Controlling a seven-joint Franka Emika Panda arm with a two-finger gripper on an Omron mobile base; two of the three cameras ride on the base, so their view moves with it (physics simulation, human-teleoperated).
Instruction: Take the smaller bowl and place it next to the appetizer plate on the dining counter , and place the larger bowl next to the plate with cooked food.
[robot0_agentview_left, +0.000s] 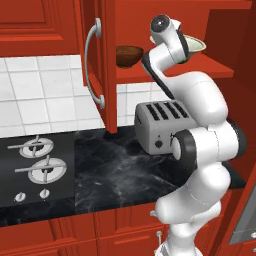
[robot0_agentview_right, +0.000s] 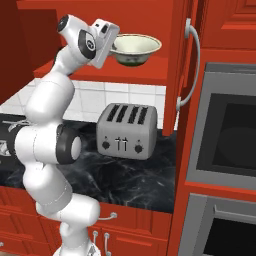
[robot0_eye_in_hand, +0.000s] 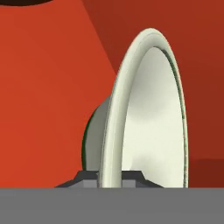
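The larger bowl (robot0_agentview_right: 136, 49), cream-white with a green lower outside, is in the open upper cabinet just over its red shelf (robot0_agentview_right: 125, 72). My gripper (robot0_agentview_right: 114, 48) reaches in from the left and grips the bowl's near rim. In the hand view the flared rim of the larger bowl (robot0_eye_in_hand: 148, 113) runs straight down between my two fingertips (robot0_eye_in_hand: 89, 178), and my gripper (robot0_eye_in_hand: 109, 178) is shut on it. The smaller bowl (robot0_agentview_left: 129, 55), dark brown and glossy, sits on the same shelf to the left of the larger bowl (robot0_agentview_left: 197, 45). The plates and the dining counter are out of view.
A silver toaster (robot0_agentview_right: 127, 131) stands on the black marble wall counter (robot0_agentview_left: 125, 175) under the cabinet. Open red cabinet doors (robot0_agentview_left: 100, 65) (robot0_agentview_right: 182, 65) flank the shelf. The stove burners (robot0_agentview_left: 37, 162) lie at left, a built-in oven (robot0_agentview_right: 230, 140) at right.
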